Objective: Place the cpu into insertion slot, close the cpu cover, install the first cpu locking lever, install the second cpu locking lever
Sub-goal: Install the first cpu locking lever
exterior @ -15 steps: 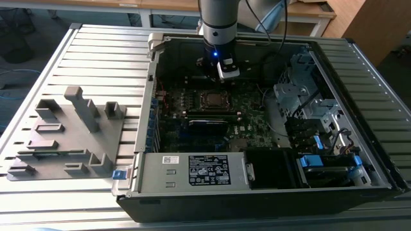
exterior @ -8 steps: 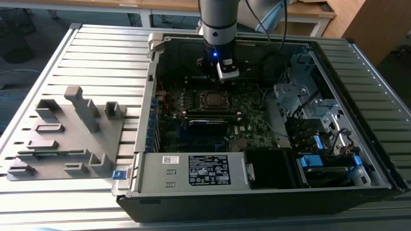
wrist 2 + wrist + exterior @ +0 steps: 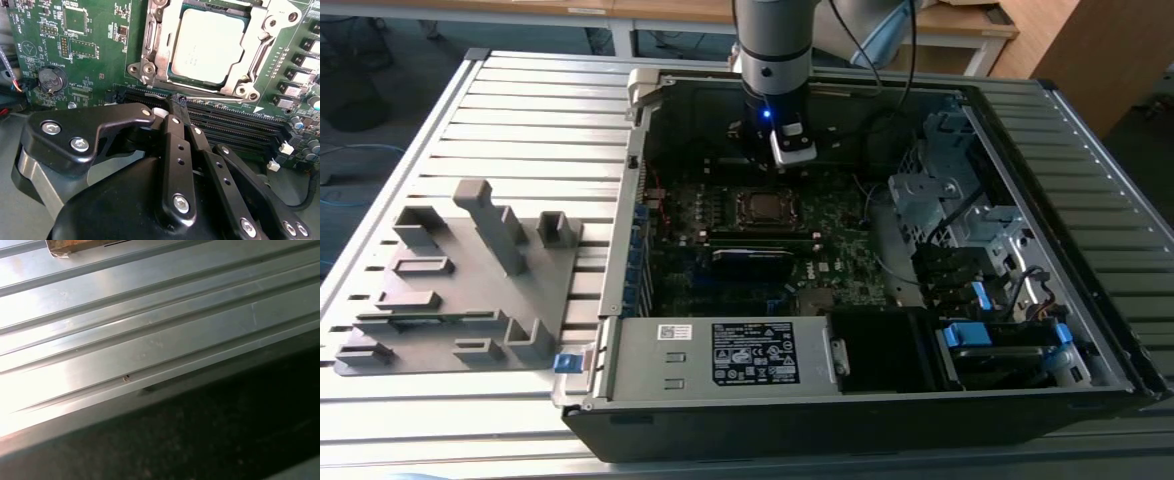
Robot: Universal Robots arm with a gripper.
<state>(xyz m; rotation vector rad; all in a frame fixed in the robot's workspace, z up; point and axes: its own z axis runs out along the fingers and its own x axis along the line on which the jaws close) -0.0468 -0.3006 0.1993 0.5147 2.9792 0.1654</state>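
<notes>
**Ann:** Where is the cpu (image 3: 207,45)?

**Ben:** It lies flat in the insertion slot (image 3: 739,206), in the middle of the green board (image 3: 100,60), grey side up. The cpu cover (image 3: 161,35) is down on it, a shiny frame round its edge.

**Ann:** And the gripper (image 3: 178,102)?

**Ben:** Its two black fingers are pressed together, and I see nothing between them. The tips sit just beside the far edge of the cover. They are by the end of a thin locking lever (image 3: 215,95) that runs along that edge. I cannot tell if they touch it.

**Ann:** What is around it?

**Ben:** Long black memory slots (image 3: 240,120) lie right beside the lever. A round battery (image 3: 51,80) is well apart on the board. In the second wrist view the gripper's own black body hides part of the board.

**Ann:** And further out?

**Ben:** The computer case (image 3: 630,200) lies open on a ribbed metal table (image 3: 520,110). The arm (image 3: 781,50) comes down from the far side and hides some of the far wall. A grey rack (image 3: 467,270) stands on the table at the exterior view's left. Near the front of the case there are a box with a white label (image 3: 754,352) and blue tabs (image 3: 974,335).

**Ann:** Any words to read?

**Ben:** The label has black print and the board has tiny white print. Both are too small to read.
</notes>
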